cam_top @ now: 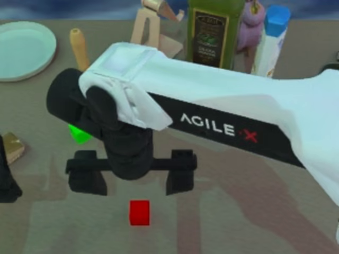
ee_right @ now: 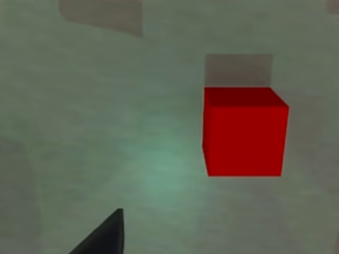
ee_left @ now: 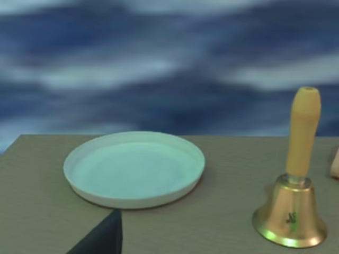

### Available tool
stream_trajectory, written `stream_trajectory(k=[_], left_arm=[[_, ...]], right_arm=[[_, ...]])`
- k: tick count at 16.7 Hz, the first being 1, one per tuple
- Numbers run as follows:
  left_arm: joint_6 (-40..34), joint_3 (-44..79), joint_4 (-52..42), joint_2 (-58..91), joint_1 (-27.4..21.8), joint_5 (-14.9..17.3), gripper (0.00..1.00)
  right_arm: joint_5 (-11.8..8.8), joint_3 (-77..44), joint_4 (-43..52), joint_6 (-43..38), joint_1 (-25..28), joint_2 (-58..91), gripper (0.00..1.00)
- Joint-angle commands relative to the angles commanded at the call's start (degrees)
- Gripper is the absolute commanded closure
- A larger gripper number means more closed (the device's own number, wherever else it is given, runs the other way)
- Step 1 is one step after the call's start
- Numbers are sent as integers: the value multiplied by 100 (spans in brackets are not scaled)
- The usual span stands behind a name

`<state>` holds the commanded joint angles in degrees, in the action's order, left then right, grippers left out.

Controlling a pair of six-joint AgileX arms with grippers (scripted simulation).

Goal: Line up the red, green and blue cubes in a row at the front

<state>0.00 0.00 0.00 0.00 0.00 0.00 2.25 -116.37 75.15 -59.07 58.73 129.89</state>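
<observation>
The red cube lies near the front of the table, and the right wrist view shows it close below. My right gripper hovers just behind and above it, open wide with nothing between its fingers. One dark fingertip shows in the right wrist view. Only a corner of the green cube peeks out from under the right arm, to the left. The blue cube is hidden. My left gripper is parked at the table's left edge, open, with one fingertip in its wrist view.
A pale plate sits at the back left, with the brass bell and its wooden handle beside it. An olive-oil bottle, a carton and a wooden stand line the back. A gold block lies at the left.
</observation>
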Motion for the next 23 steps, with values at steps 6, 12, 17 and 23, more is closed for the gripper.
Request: stream_trajectory(k=[6,12,17,23], left_arm=[[196,489,-335,489,-55,-14,0],[955,2521,-1652,2768,-341,3,0],[1800,4726,-3197,5761,-656,15,0],[2771,7202,-5016,9112,-1000,11,0]], right_arm=[[183,498,-312,323,-289,-561,0],[656,2571,-1583,1538,-1385,-3221,0],[858,5246,-3123,2923,-2725,-6449,0],[657,8528,-5067,4495,-4295,-9925,0]])
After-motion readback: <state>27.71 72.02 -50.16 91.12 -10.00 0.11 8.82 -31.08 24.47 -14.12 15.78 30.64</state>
